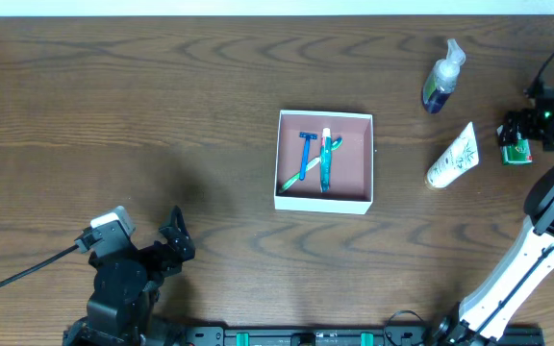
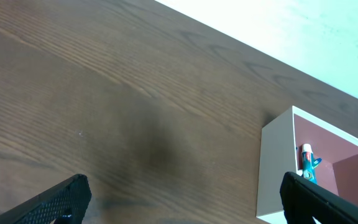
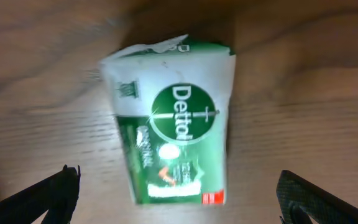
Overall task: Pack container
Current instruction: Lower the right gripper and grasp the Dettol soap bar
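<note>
Dettol soap pack (image 3: 173,124) lies centred under the right gripper (image 3: 179,190), jaws spread to straddle it, while the container (image 1: 323,203), blue razor (image 1: 306,154) inside, sits well to its left, ahead of the equally released left gripper (image 2: 185,193).

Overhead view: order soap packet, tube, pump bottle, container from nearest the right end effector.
1. Green soap packet, at the right end effector.
2. White plastic tube, to its left.
3. Blue pump bottle, farther back.
4. White-walled square container, table centre.

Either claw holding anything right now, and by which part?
Nothing is held. The right claw is open above the green soap pack, not touching it; the left claw is open over the table.
</note>
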`<state>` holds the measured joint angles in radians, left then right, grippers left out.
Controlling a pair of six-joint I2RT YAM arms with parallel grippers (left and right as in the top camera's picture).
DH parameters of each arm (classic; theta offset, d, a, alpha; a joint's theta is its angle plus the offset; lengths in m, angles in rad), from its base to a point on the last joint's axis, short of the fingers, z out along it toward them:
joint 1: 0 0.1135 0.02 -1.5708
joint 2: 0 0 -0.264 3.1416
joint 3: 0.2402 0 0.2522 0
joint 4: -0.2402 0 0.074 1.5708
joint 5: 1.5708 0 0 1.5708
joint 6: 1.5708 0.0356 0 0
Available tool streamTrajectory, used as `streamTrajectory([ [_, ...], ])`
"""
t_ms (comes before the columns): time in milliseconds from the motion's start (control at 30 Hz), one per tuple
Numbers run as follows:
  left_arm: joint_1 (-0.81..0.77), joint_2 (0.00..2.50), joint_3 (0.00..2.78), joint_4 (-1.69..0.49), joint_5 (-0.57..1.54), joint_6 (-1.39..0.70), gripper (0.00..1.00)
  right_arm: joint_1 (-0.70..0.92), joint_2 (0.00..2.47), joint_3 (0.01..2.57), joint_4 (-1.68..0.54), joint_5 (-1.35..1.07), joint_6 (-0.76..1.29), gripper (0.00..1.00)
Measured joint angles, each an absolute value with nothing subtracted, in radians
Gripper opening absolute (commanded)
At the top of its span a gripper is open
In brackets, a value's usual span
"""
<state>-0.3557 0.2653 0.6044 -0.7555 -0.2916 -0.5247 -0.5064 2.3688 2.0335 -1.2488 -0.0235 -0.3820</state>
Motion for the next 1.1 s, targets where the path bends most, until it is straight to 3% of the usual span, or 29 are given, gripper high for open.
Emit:
streamTrajectory([
  [700,-0.356,0.265,0.604,-0.756,-0.292,-0.524,0.98,-0.416,2.437,2.035,-1.205,0.068,-0.386,0.98],
  [867,-0.356,0.265,0.604,-0.756,-0.292,-0.524,0.98,-0.414,2.437,2.035,-1.203,0.073,-0.392,0.87],
  [1100,-0.356,0.265,0.604,-0.756,-0.292,-0.524,0.98,-0.434,2.437,2.035,-1.208,0.081,-0.398,0.61],
])
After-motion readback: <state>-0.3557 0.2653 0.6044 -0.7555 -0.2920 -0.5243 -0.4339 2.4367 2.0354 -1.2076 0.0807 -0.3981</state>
